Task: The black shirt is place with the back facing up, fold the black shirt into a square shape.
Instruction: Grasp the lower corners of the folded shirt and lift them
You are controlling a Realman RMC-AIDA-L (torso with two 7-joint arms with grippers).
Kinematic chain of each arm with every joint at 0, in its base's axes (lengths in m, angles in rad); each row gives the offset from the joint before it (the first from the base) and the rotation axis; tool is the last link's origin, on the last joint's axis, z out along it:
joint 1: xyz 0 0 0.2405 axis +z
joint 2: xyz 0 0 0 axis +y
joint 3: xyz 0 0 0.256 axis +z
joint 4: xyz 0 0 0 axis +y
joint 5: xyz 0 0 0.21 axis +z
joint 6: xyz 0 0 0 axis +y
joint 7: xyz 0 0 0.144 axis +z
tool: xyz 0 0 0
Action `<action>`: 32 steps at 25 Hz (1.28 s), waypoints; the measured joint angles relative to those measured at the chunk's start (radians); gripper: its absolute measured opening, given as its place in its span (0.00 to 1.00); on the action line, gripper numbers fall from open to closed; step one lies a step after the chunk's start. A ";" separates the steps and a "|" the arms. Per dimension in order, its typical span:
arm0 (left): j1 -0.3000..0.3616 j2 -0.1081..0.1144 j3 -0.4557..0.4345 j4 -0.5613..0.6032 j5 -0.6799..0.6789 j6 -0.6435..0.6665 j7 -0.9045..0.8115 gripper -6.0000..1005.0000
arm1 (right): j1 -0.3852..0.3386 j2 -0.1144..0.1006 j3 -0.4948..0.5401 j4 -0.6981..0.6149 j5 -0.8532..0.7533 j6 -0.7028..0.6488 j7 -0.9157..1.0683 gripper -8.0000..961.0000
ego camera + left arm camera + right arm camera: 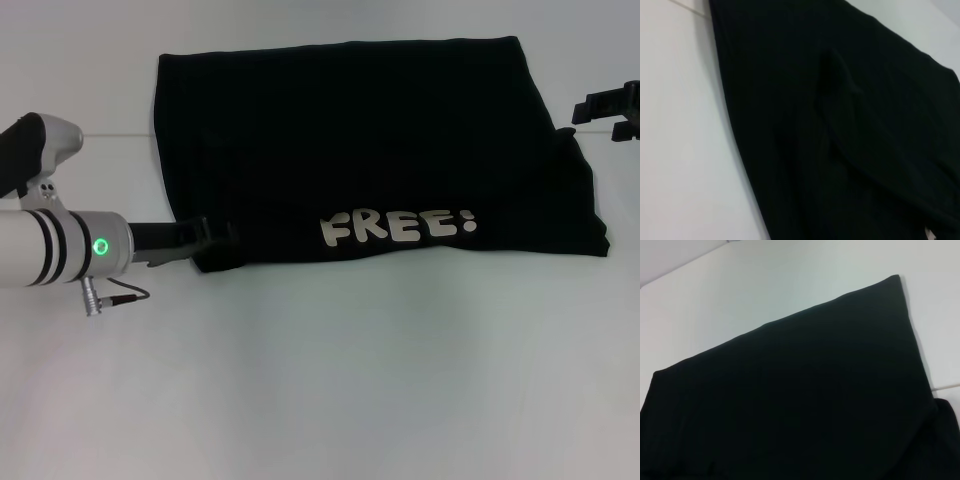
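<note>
You've got the white table carrying the black shirt, which lies folded into a rough rectangle across the far half, white "FREE!" print facing up along its near edge. Your left gripper sits at the shirt's near-left corner, touching the cloth edge; can't tell if it's gripping or released. Your right gripper hangs off the far-right side, just beside the shirt; it's open and empty.
</note>
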 joint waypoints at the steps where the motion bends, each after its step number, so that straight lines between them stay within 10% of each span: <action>1: -0.003 -0.001 0.010 -0.005 0.000 -0.002 0.001 0.43 | 0.000 0.000 0.000 0.000 0.000 0.001 0.000 0.75; 8: -0.011 -0.002 0.033 -0.020 0.001 0.000 -0.003 0.44 | -0.001 0.000 0.001 0.000 0.000 -0.003 0.000 0.75; 25: -0.012 0.014 0.032 -0.007 0.003 0.027 -0.015 0.04 | -0.006 -0.003 0.001 0.000 0.000 -0.005 -0.002 0.75; 32: -0.012 0.064 -0.044 0.030 -0.007 0.198 0.001 0.01 | -0.022 -0.009 -0.007 0.000 -0.014 -0.051 -0.046 0.75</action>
